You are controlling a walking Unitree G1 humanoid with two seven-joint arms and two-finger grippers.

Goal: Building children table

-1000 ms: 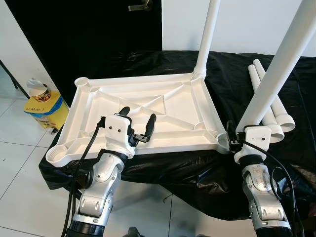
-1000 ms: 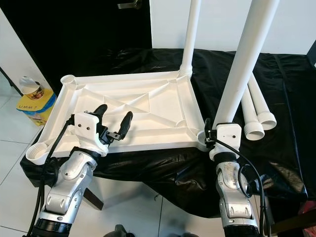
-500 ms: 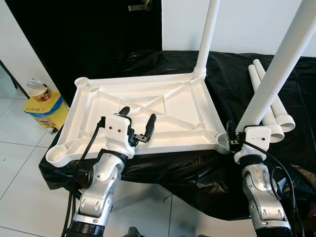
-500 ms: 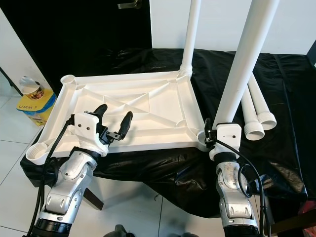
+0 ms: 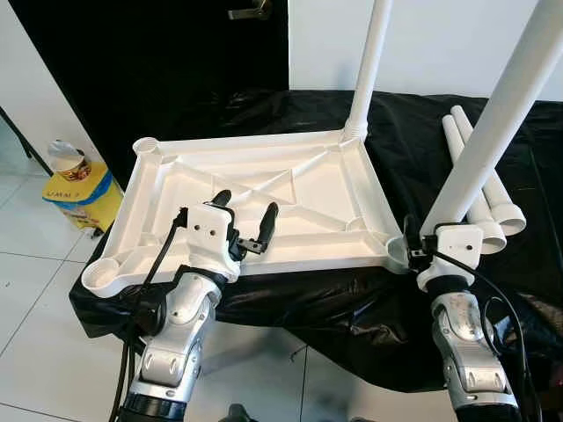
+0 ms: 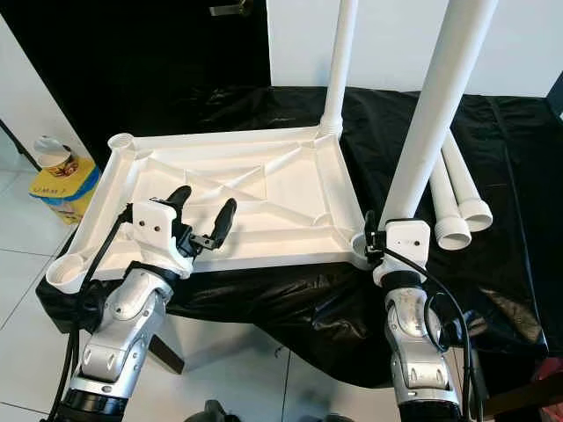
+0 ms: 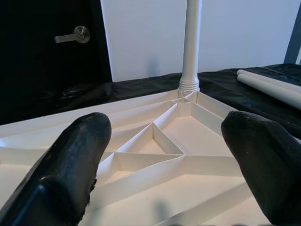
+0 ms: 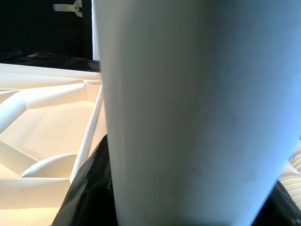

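Note:
A white plastic tabletop (image 5: 176, 185) lies upside down on a black-draped surface, ribs facing up. One white leg (image 5: 368, 66) stands in its far right corner socket. My right gripper (image 5: 422, 248) is shut on a second white leg (image 5: 493, 123), held upright at the near right corner socket (image 5: 398, 255); the leg (image 8: 188, 113) looms close in the right wrist view. My left gripper (image 5: 244, 215) hovers open over the tabletop's near ribs with nothing between its fingers (image 7: 75, 160). Two spare legs (image 5: 479, 189) lie on the cloth to the right.
Empty round sockets sit at the near left corner (image 5: 103, 274) and far left corner (image 5: 145, 145). A yellow box with a cup on it (image 5: 75, 185) stands on the tiled floor at left. A dark door with a lever handle (image 5: 251, 10) is behind.

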